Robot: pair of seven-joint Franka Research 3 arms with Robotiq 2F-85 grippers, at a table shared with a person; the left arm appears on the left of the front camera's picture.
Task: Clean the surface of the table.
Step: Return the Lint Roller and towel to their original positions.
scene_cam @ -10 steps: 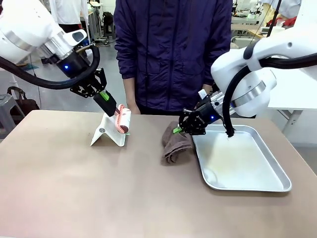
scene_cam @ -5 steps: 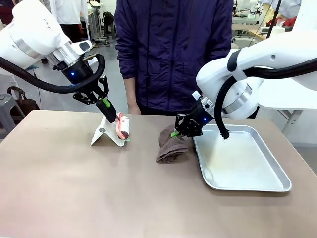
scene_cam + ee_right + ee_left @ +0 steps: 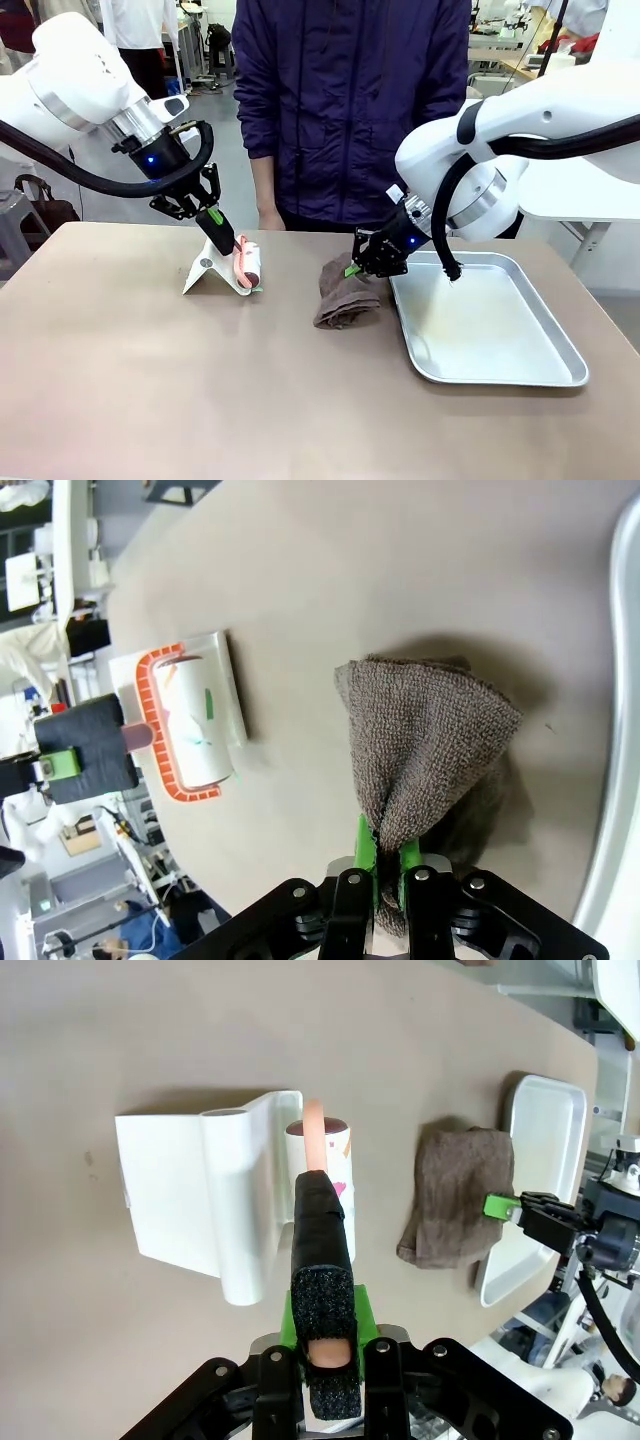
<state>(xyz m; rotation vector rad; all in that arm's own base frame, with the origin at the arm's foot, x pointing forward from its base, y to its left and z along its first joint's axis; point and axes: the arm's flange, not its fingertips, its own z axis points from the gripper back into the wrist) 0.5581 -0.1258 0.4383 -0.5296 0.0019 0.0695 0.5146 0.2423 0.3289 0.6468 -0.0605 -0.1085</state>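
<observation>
The table (image 3: 150, 390) spreads across the whole front view, its tan top running from your side to the person standing at the far edge. By my judgement you are at the very start of the cleaning: both tools are picked up, yet no stretch of the top shows any sign of having been wiped or rolled, so nearly all the work is left.

Your right gripper (image 3: 352, 265) is pinched on the top of a brown cloth (image 3: 345, 293), which hangs down with its lower folds resting on the table, just beside the left rim of the silver tray (image 3: 500, 372). Your left gripper (image 3: 228, 248) is pressed around the pink handle of a lint roller (image 3: 247, 264), whose roll sits at the white A-frame stand on the table — whether the roll is clear of that stand, you cannot tell from the front.

The left wrist view settles the grip: the fingers (image 3: 322, 1260) are closed along the handle, and the stand is to one side of the roll. The right wrist view shows what the front cannot — the green pads (image 3: 365, 855) nipping only a narrow peak of the cloth (image 3: 430, 740), with the rest draping in a cone onto the table.
</observation>
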